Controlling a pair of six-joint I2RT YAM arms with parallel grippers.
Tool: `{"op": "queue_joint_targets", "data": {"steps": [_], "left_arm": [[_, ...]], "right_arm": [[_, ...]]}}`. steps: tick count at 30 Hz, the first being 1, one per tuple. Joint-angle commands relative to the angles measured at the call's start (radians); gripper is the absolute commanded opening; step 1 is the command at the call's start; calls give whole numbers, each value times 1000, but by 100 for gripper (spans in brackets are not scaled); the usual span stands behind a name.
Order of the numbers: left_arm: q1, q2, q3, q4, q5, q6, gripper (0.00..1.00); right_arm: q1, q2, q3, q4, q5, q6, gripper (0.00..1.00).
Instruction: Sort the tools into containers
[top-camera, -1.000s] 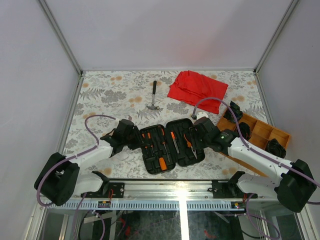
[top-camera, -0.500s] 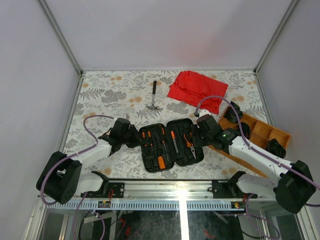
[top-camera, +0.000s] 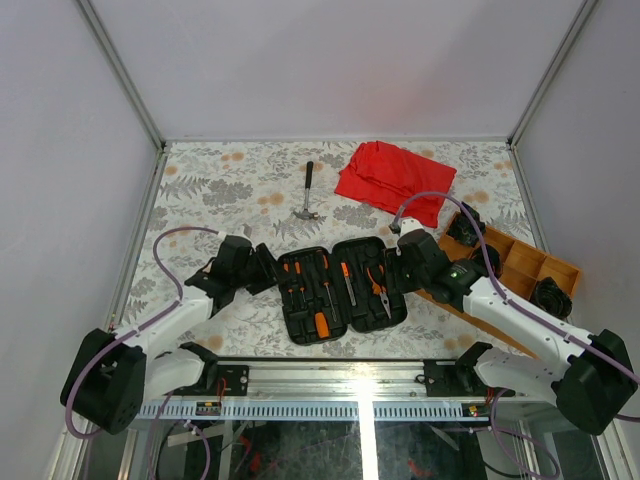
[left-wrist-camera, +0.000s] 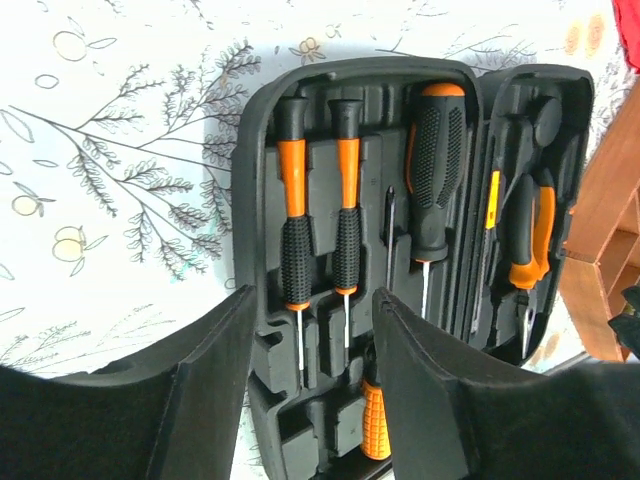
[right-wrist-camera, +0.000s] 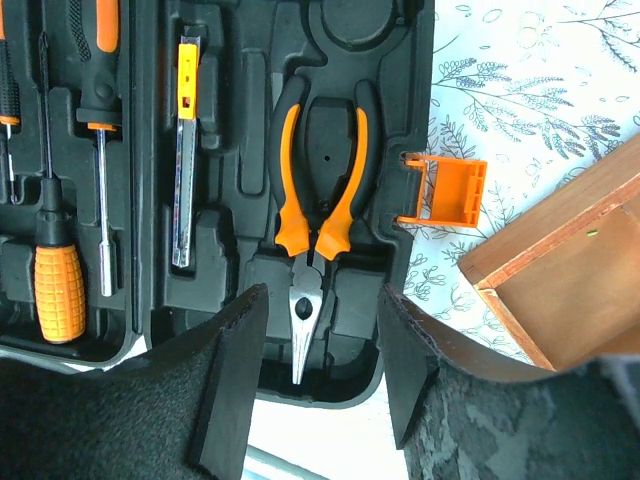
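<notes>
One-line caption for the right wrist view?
Right gripper, jaws open, over the orange-handled pliers slotted in the open tool case; orange latch and wooden tray alongside.

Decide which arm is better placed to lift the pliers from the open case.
Right, probably: the right hand hangs open just short of the pliers, while the left hand faces the screwdrivers in the other half of the case.

Matt black plastic case, smooth orange-handled pliers with bare metal nose, pale wooden tray.
</notes>
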Motion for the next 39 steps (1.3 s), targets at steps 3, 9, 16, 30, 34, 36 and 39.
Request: {"op": "queue_joint_targets", "data": {"steps": [3,9,16,30,34,36,39], "left_arm": [[8,-5,21,-94,-104,27,52],[7,51,-5,-58,-79,26,56],[7,109,-32,23,-30,11,52],[84,162,-47,62,23,16,14],[113,132,-61,42,22,22,7],[124,112,-67,29,21,25,6],[139,83,-78,11,11,27,4]], "right_arm": [[-7,-18,-12,29,-5,-13,55],[-7,-7,-17,31,-17,-13,55],[-7,-14,-25,31,-22,-8,55],[-7,-8,-30,32,-1,-2,55],[-7,-3,-29,35,0,-3,55],[-7,-1,-26,36,0,-2,55],[-7,2,-24,36,-2,-2,55]]}}
